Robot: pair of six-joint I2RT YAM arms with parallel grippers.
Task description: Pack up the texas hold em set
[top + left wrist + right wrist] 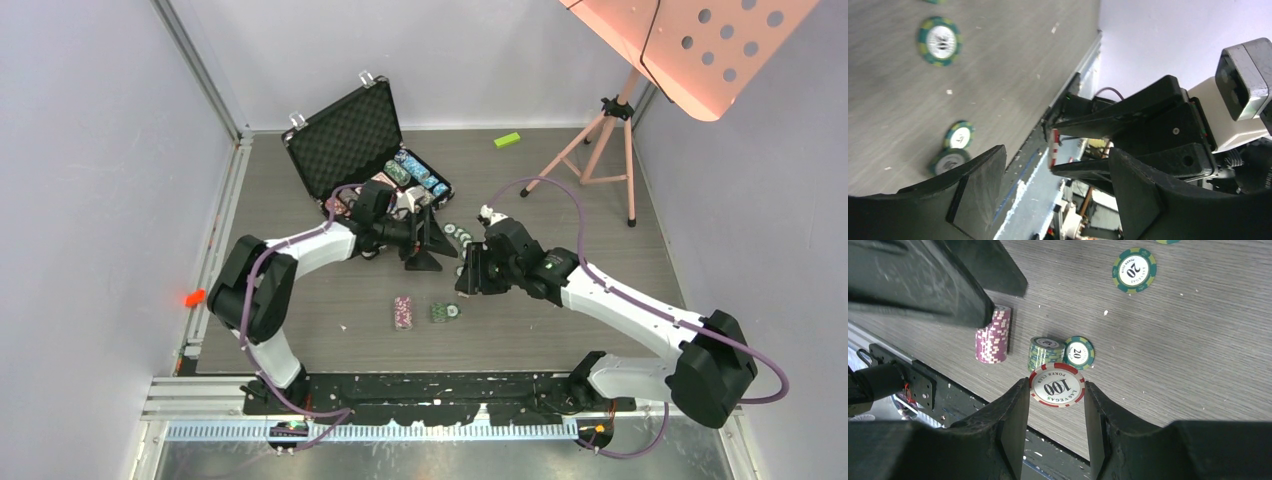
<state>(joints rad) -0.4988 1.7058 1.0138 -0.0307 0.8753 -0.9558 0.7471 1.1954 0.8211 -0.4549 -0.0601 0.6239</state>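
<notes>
The right end effector [1057,402] grips the red 100 chip [1057,385] by its rim, face exposed, probably for handover. The left end effector [1057,165], spread and empty, faces it.

Soft, even light falls from above; shadows on the desk [520,340] are faint. The pink panel [700,40] glares pale. In the left wrist view the near fingers [973,195] are dark and blurred and the green chip [939,41] is slightly smeared. The right wrist view shows the red chip [1057,385] crisp.
</notes>
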